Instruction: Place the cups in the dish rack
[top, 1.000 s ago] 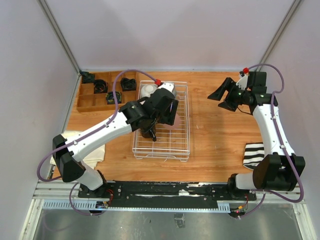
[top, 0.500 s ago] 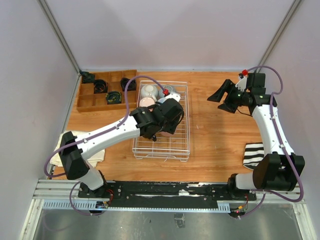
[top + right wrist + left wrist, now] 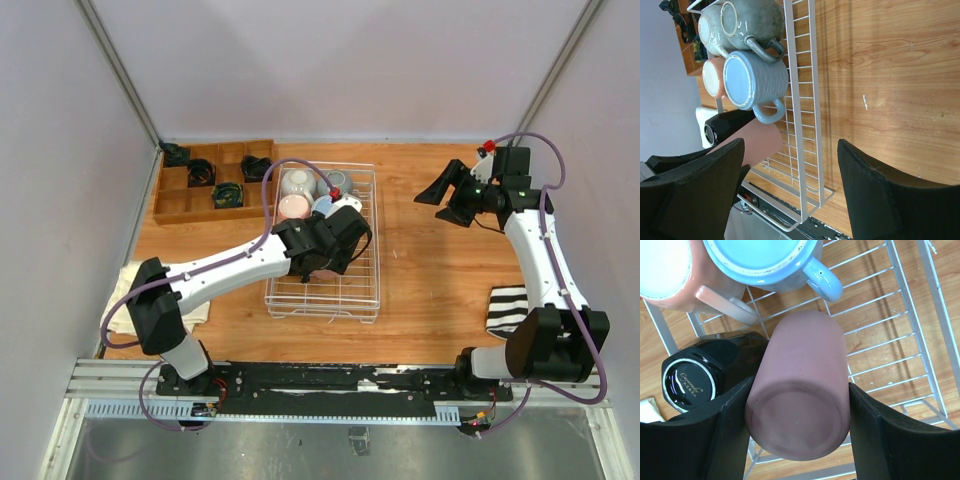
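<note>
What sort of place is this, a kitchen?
Likely a robot test cell: left arm and right arm bolted to a rail, panel walls around a wooden table, a dish rack holding cups.

The wooden desk (image 3: 430,270) is carrying four things directly. The white wire dish rack (image 3: 350,292) is lying flat near the middle, a little toward the left, with its long sides running from the near edge toward the far edge. A brown wooden tray (image 3: 178,206) with compartments is sitting at the far left corner. A cream cloth (image 3: 133,272) is lying by the near left corner. A striped cloth (image 3: 508,308) is lying by the near right corner.
</note>
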